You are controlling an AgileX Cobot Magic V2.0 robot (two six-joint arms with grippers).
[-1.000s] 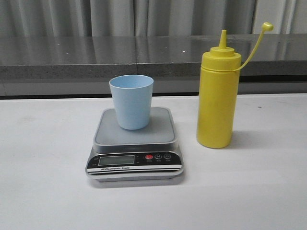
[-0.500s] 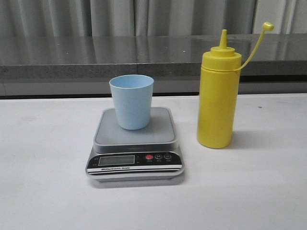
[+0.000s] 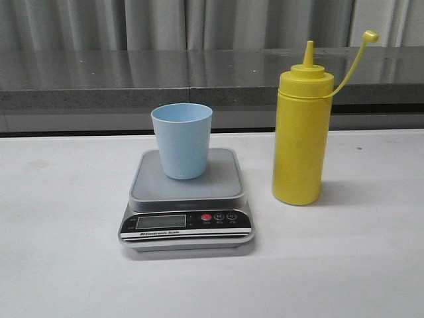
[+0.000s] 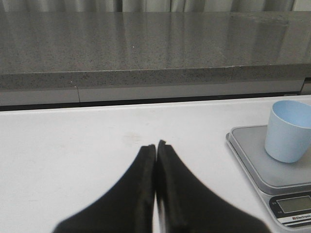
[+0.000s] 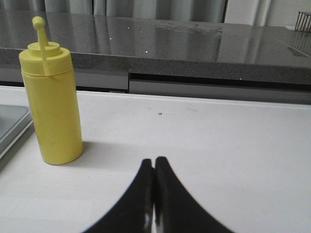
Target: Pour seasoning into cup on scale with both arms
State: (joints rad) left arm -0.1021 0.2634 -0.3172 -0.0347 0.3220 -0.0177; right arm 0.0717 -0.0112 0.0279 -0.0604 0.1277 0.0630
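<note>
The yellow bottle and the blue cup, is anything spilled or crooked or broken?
Nothing stands out. The yellow bottle stands upright on the table, its little cap off the nozzle and dangling on its tether. The blue cup sits upright on the scale. No spills or damage show.

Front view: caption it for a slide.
Blue cup upright on the scale, yellow bottle standing to its right, uncapped.

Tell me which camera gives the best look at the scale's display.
The front view: the scale faces it whole, display and buttons visible. The left wrist view catches only part of the platform and display at its edge; the right wrist view shows just a platform corner.
</note>
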